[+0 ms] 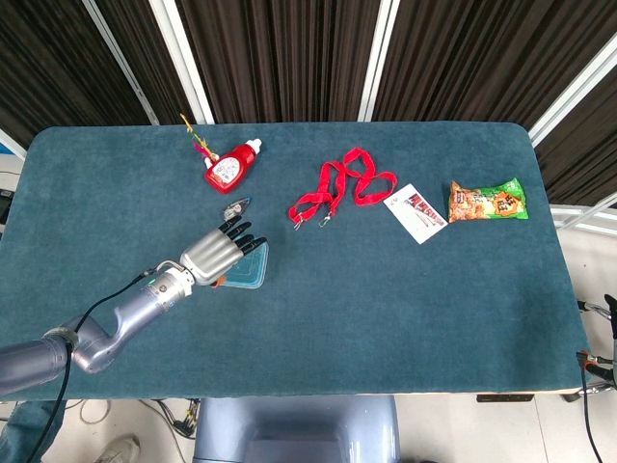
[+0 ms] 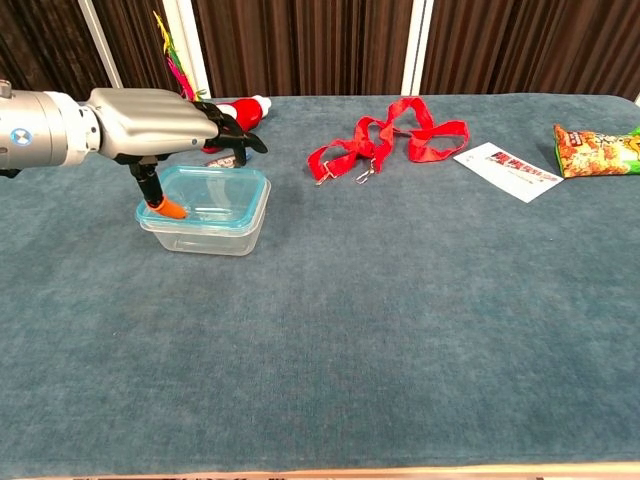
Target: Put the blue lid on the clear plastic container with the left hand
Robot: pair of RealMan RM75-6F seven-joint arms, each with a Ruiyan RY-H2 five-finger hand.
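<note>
The clear plastic container (image 2: 205,228) stands on the teal table at the left, with the blue lid (image 2: 218,192) lying on top of it. My left hand (image 2: 160,125) hovers flat over the lid's far left part with its fingers spread. Its orange-tipped thumb (image 2: 165,207) points down and touches the near left corner of the lid. In the head view the left hand (image 1: 217,253) covers most of the lid (image 1: 251,270). The right hand shows only at the right edge of the head view.
A red bottle (image 1: 229,169) with a feathered stick lies behind the container, and a small dark object (image 1: 236,205) lies between them. A red lanyard (image 1: 342,188), a white card (image 1: 415,213) and a snack bag (image 1: 487,201) lie to the right.
</note>
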